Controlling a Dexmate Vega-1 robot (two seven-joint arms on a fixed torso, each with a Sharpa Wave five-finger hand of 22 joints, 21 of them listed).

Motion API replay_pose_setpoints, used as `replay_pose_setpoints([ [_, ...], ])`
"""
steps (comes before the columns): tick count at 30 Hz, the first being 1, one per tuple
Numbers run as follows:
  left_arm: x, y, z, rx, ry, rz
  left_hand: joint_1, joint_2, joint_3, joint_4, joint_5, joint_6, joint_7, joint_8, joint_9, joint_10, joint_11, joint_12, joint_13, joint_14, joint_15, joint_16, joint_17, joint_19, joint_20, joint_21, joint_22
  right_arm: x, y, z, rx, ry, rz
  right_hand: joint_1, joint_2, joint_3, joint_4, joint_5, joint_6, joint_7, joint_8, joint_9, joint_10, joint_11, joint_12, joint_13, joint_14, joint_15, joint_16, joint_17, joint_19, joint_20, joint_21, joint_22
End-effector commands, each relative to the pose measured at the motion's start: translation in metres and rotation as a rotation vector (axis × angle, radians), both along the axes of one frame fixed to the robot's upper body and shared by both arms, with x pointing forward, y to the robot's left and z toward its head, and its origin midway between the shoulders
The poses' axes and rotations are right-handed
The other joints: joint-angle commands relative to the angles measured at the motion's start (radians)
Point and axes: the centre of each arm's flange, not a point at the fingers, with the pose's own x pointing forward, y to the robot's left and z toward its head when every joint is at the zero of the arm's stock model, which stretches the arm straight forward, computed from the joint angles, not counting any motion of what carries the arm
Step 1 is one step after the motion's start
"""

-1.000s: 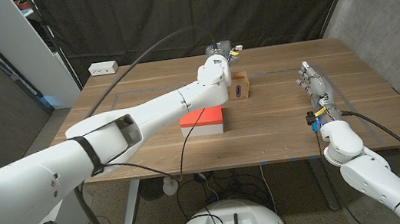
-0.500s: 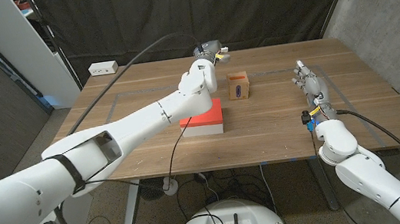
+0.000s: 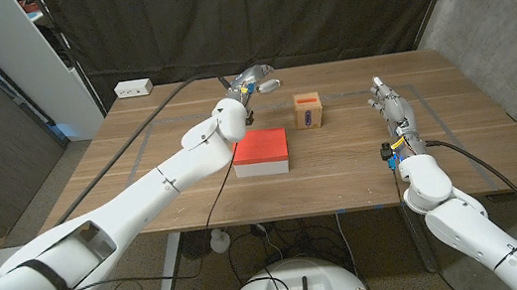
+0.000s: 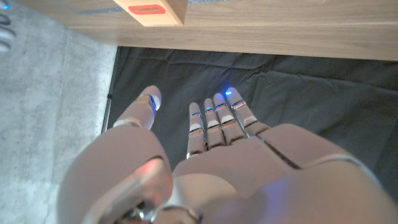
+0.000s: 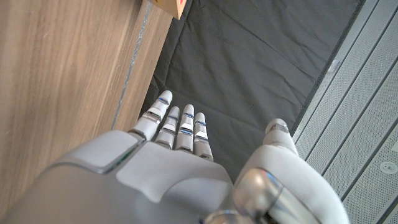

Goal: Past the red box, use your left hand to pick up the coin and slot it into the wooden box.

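Head view: left robot hand (image 3: 252, 79) raised above the far part of the counter (image 3: 143, 180), at about eleven o'clock from the red box (image 3: 260, 152) and ten o'clock from the wooden box (image 3: 308, 110). Fingers spread and straight in the left wrist view, nothing between them, so released; likely lifted there to clear the red box before reaching down. No coin made out on the counter near either box; too small to tell, or possibly already through the slot. Wooden box upright past the red box at about one o'clock, slotted face toward the camera, well placed for an approach from above. Right robot hand (image 3: 389, 104) drifting slowly above the counter, edge down, at three o'clock, fingers straight, holding nothing, out of the way.

Against the earlier frames: left robot hand gone from directly over the wooden box, swung away toward nine o'clock and pulled back; both boxes unmoved; right robot hand barely shifted.
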Motion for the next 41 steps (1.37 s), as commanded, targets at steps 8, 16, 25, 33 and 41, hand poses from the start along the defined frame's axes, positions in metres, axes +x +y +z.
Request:
replay_pose_setpoints([
  [8,-0.027,0.107,-0.050,-0.227,-0.003,-0.183,-0.090,-0.029,-0.075,0.010,-0.022,-0.094,0.000,0.002,-0.055,-0.092,-0.009,-0.064,-0.002,-0.091,0.013,-0.070,-0.002,-0.077,-0.031,-0.096,0.001,-0.002,0.040,0.009,-0.067,-0.025,0.079,0.010,-0.001,0.008,0.000,0.001,0.001,-0.002,-0.002,0.001,-0.012,-0.003,-0.006,0.005,0.011,-0.002,0.007,0.002,0.018,-0.003,0.005,0.002],
  [16,-0.030,0.137,-0.079,-0.370,-0.006,-0.290,-0.185,-0.064,-0.135,0.019,-0.035,-0.208,-0.008,-0.002,-0.086,-0.182,-0.001,-0.109,-0.002,-0.186,0.027,-0.143,-0.001,-0.166,-0.038,-0.202,0.002,-0.004,0.043,0.007,-0.061,-0.048,0.124,0.008,-0.004,0.006,0.001,0.000,0.007,-0.013,0.000,0.001,-0.016,-0.006,-0.005,0.005,0.014,0.003,0.007,0.002,0.018,0.005,0.003,0.002],
  [25,-0.024,0.159,-0.112,-0.593,0.036,-0.413,-0.236,-0.087,-0.163,0.026,-0.041,-0.222,-0.002,0.005,-0.092,-0.192,-0.006,-0.110,-0.003,-0.192,0.026,-0.153,0.000,-0.145,-0.089,-0.226,0.002,0.000,0.044,0.001,-0.069,-0.058,0.171,0.003,-0.008,0.003,0.003,-0.001,0.002,0.031,-0.003,0.001,-0.032,0.011,-0.009,0.003,0.001,0.012,0.001,0.002,0.006,0.009,-0.005,0.002],
  [33,-0.019,0.160,-0.129,-0.644,0.067,-0.406,-0.247,-0.089,-0.167,0.027,-0.041,-0.218,0.003,0.008,-0.093,-0.193,-0.006,-0.110,-0.004,-0.192,0.021,-0.155,0.000,-0.140,-0.091,-0.233,0.002,0.005,0.044,-0.001,-0.066,-0.066,0.195,0.001,-0.010,0.001,0.004,-0.001,-0.008,0.027,-0.007,0.000,-0.041,0.010,-0.012,0.002,-0.009,0.008,-0.003,0.002,-0.007,0.010,-0.010,0.002],
  [41,-0.015,0.156,-0.132,-0.663,0.066,-0.414,-0.253,-0.086,-0.168,0.027,-0.040,-0.212,0.005,0.011,-0.094,-0.182,-0.006,-0.106,-0.005,-0.184,0.021,-0.154,-0.001,-0.131,-0.084,-0.240,0.002,0.012,0.044,0.000,-0.063,-0.057,0.207,-0.002,-0.012,0.000,0.004,-0.002,-0.010,0.025,-0.007,0.000,-0.044,0.007,-0.011,0.001,-0.010,0.006,-0.004,0.001,-0.010,0.009,-0.011,0.002],
])
